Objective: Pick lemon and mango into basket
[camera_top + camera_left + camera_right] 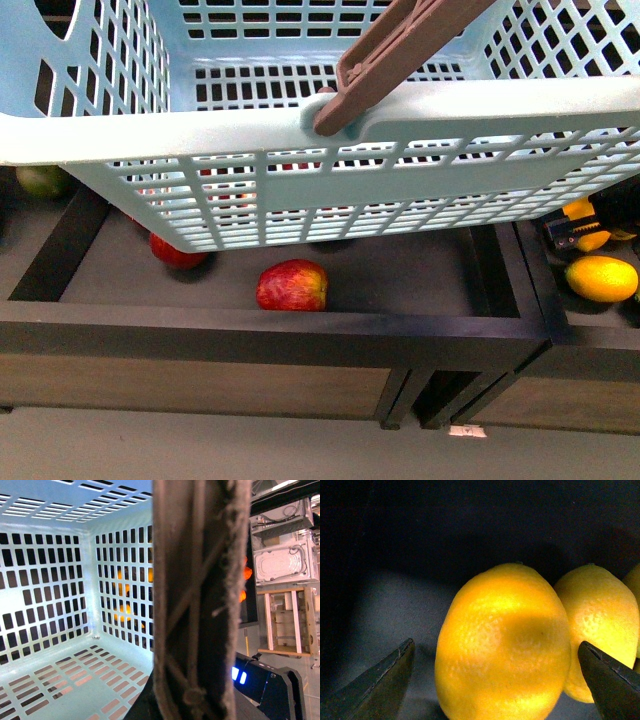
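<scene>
The pale blue basket (300, 140) hangs tilted above the dark shelf and fills the upper front view. My left gripper (186, 700) is shut on its brown handle (200, 600), which hides the jaws. The basket's inside (50, 605) holds no fruit that I can see. A bright yellow lemon (502, 645) lies on the dark shelf floor between the fingers of my open right gripper (496, 644), with neither finger touching it. In the front view that gripper (568, 232) is low at the far right, over yellow fruit. The mango is out of view.
A second lemon (597, 625) lies right beside the first one. Another yellow oval fruit (600, 278) sits in the right bin. Red apples (292, 286) lie in the dark middle bin (400, 280) under the basket. A greenish fruit (40, 180) shows at far left.
</scene>
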